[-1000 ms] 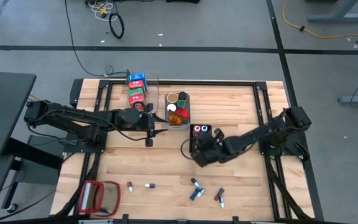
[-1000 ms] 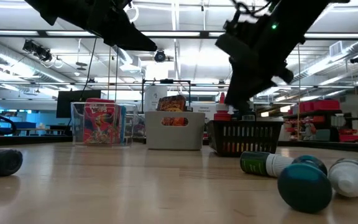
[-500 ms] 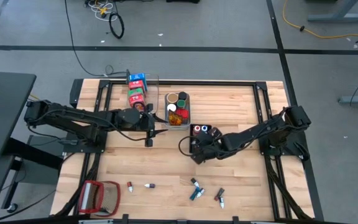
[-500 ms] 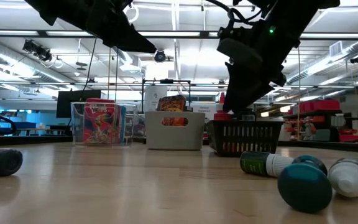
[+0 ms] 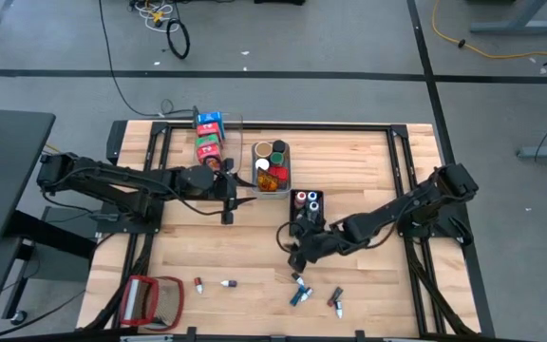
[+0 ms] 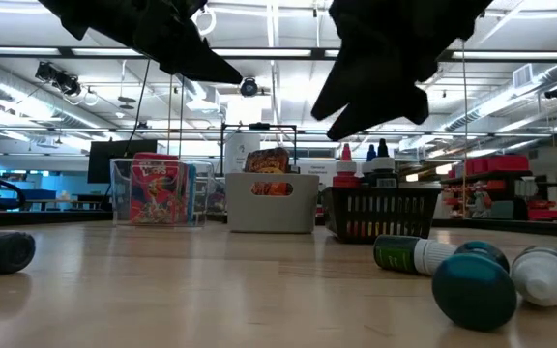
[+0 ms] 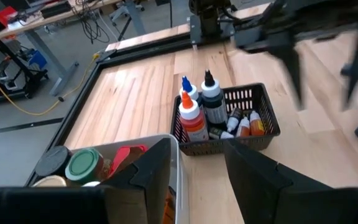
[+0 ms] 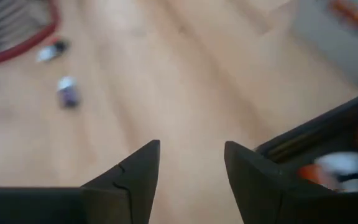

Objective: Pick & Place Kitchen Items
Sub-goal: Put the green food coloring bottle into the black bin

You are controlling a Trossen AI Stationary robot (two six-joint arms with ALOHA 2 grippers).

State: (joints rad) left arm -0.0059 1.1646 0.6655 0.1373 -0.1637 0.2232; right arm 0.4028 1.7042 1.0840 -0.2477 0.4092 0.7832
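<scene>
Kitchen items (image 5: 304, 292) are lying loose on the table's (image 5: 368, 161) near edge while the right gripper (image 5: 297, 260) is hovering above them with fingers apart, holding nothing, beside the black basket (image 5: 307, 204).

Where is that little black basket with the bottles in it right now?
From above, the black basket sits near the table's middle, just right of the grey bin of jars, with the right end effector nearby.

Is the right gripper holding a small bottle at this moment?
No: in the right wrist view the right gripper stands open with bare wooden table showing between its fingers.
</scene>
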